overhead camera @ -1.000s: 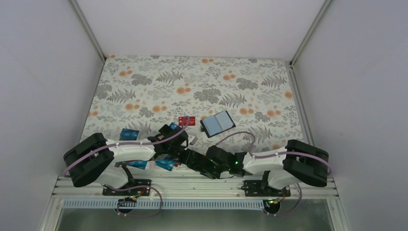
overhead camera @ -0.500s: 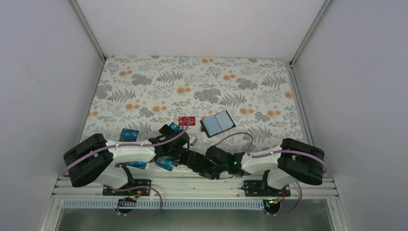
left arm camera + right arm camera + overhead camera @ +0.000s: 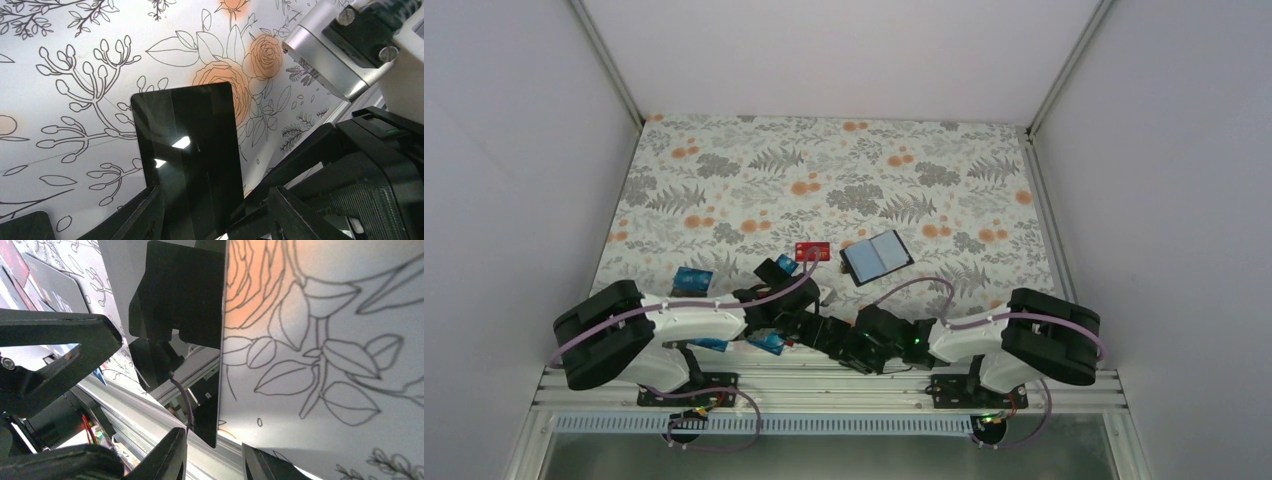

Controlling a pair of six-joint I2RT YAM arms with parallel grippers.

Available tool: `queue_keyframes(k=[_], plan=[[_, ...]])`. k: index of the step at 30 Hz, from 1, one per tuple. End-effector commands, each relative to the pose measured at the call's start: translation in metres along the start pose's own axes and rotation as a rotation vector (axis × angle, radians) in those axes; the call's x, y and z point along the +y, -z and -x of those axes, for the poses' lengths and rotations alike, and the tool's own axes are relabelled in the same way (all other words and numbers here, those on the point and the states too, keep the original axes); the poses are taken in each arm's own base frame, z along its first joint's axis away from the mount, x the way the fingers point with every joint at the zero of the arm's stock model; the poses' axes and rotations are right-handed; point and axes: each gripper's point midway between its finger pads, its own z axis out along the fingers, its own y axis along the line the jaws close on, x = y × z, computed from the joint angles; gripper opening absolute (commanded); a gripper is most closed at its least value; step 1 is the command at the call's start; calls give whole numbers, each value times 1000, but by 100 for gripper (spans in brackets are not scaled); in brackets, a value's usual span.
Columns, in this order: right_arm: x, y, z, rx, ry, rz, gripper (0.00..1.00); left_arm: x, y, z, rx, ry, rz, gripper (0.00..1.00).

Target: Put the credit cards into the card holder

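A glossy black credit card (image 3: 187,145) lies low over the flowered cloth at the table's near edge. My left gripper (image 3: 216,196) is open, one finger on either side of the card's near end. My right gripper (image 3: 214,440) is open too, and the card (image 3: 185,295) has its corner between the jaws, seen almost edge-on. The two grippers meet in the top view, the left gripper (image 3: 807,320) beside the right gripper (image 3: 826,332). The card holder (image 3: 876,257) lies open, grey-blue inside up, beyond them. A red card (image 3: 812,250) lies left of it, and blue cards (image 3: 692,279) near my left arm.
More blue cards (image 3: 769,341) lie under the left arm by the front rail (image 3: 824,385). The right arm's black finger (image 3: 300,155) crosses close beside the card in the left wrist view. White walls enclose the table on three sides.
Both arms have hardly moved. The left gripper is still near the card holder. The holder and the red card have not moved.
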Motion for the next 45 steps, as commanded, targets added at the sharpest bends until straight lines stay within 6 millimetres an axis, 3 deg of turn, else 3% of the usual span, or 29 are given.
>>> queue_keyframes(k=[1,20,30,38,45], plan=[[27,6,27,-121,-1,113,29,-29,4,-7,31,-32,-110,54],[49,2,31,-105,45,159,19,-31,-1,-10,43,-35,-124,52],[59,8,35,-136,64,158,4,-31,-1,-11,44,-33,-132,51],[58,9,30,-112,71,157,4,-31,5,-6,20,-28,-114,51],[58,16,28,-115,130,135,4,-23,23,12,-75,-22,-19,51]])
